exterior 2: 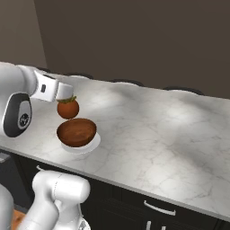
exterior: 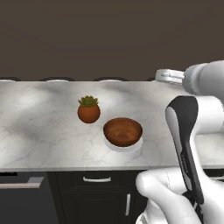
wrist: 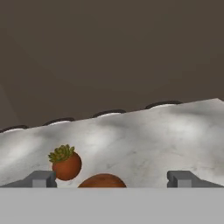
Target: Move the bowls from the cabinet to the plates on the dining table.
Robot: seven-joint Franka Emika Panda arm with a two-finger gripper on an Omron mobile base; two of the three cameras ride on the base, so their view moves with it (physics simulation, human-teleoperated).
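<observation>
On the marble table [exterior: 39, 113], the reddish-brown bowl [exterior: 123, 131] is sitting on a white plate [exterior: 124, 146] beside a small potted plant [exterior: 89, 109]; I am holding my claw [wrist: 112, 179] released and empty above it, and judging a straight lift-away safest

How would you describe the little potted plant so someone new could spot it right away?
On the broad marble dining table, look just left of and behind the brown wooden bowl. The potted plant is a small round reddish-orange pot, uniquely topped with spiky green leaves.
</observation>
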